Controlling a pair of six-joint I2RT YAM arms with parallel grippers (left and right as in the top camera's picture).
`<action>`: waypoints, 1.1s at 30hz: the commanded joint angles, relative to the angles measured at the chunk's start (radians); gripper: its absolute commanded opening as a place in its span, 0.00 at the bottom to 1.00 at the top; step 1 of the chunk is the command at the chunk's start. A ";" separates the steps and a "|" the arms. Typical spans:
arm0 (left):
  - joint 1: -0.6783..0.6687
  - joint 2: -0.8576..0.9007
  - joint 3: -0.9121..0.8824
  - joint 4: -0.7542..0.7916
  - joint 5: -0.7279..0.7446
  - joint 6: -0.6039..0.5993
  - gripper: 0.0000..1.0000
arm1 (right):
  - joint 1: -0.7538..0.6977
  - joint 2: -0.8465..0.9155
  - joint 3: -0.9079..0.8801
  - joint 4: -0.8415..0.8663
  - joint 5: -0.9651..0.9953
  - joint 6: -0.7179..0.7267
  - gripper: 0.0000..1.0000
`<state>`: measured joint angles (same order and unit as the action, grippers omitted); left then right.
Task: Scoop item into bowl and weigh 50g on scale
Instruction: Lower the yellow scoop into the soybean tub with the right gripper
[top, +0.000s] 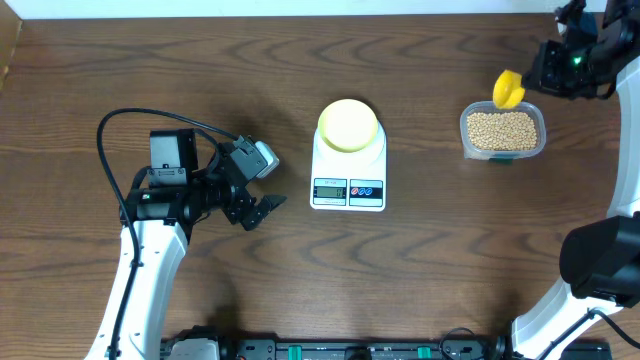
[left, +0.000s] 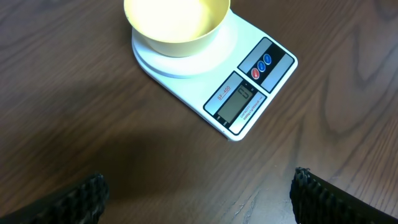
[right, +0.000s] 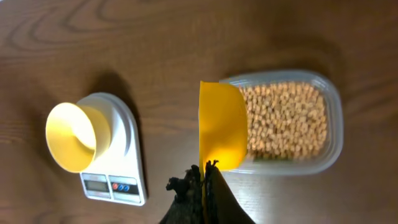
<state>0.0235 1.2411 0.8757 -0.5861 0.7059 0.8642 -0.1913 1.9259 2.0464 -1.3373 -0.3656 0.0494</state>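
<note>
The pale-yellow bowl (top: 348, 125) stands empty on the white scale (top: 348, 182) at the table's middle; both also show in the left wrist view, bowl (left: 176, 25) and scale (left: 249, 93), and in the right wrist view, bowl (right: 74, 135) and scale (right: 124, 162). The tan grains (top: 502, 128) fill a clear plastic tub (top: 466, 143) at the right; they show in the right wrist view (right: 286, 121). My right gripper (top: 540, 68) is shut on the bright yellow scoop (top: 508, 89), held above the tub's far left edge; the scoop (right: 221, 127) looks empty. My left gripper (top: 262, 208) is open and empty, left of the scale.
The tub (right: 333, 112) sits near the table's right edge. The left arm's cable loops over the table at the left (top: 110, 125). Dark wooden tabletop (left: 93, 112) lies between the left gripper and the scale.
</note>
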 joint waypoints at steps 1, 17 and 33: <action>0.004 -0.012 -0.006 0.000 0.019 -0.001 0.95 | 0.013 -0.005 0.018 -0.034 0.002 0.097 0.01; 0.004 -0.012 -0.006 0.000 0.019 -0.001 0.95 | 0.081 -0.005 0.018 -0.047 0.334 0.283 0.01; 0.004 -0.012 -0.006 0.000 0.019 -0.001 0.95 | 0.083 0.008 0.017 -0.032 0.330 0.046 0.01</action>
<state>0.0235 1.2411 0.8757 -0.5858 0.7059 0.8642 -0.1150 1.9259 2.0464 -1.3724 -0.0475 0.1471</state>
